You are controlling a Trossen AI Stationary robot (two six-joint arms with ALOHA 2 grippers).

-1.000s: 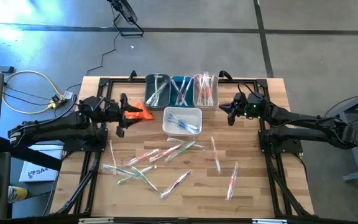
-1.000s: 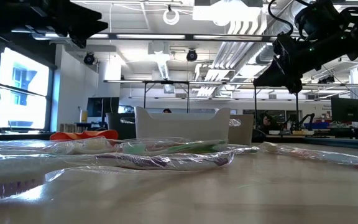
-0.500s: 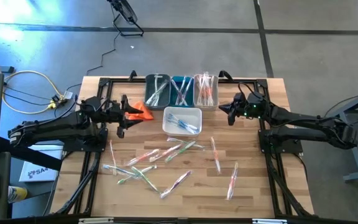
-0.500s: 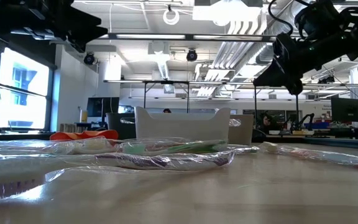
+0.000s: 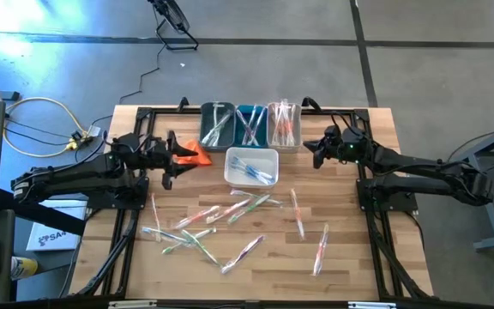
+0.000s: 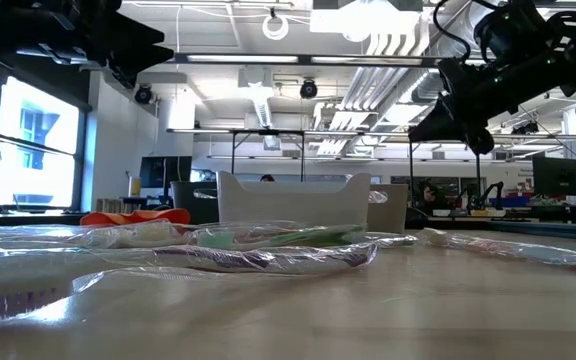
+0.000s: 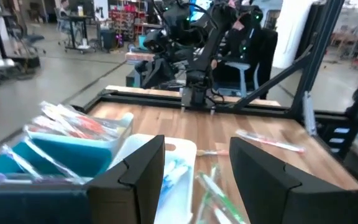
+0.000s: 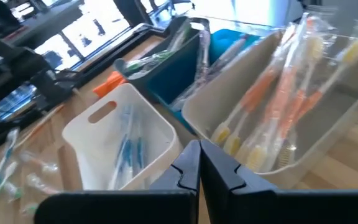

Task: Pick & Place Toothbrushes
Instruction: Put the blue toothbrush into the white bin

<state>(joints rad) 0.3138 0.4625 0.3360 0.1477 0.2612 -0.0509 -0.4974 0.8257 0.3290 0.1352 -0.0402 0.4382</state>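
Left of centre in the high view, hovering with fingers spread and nothing between them — left gripper [image 5: 168, 160], poised above the table beside the orange cloth [image 5: 195, 152]. Right of centre, hanging just beside the bin row with fingers pressed together and grasping nothing — right gripper [image 5: 312, 153], looking down over the clear bin [image 8: 328, 130] and the white bin [image 8: 120, 134] in its own wrist view.

Judging the sorting as partly done: wrapped brushes already lying in the dark green bin [image 5: 217, 125], the blue bin [image 5: 250, 124], the clear bin and, just below them, the white bin. Still waiting on the wood — loose toothbrushes [image 5: 221, 213], scattered across the lower middle of the high view, with two more strays [image 5: 297, 211] toward the lower right.

Lying below and to the right of the left gripper in that view, well apart from it; lying below and mostly to the left of the right gripper, the nearest stray near but not touching. Needing, probably, a reach down-frame by either arm before any pick.
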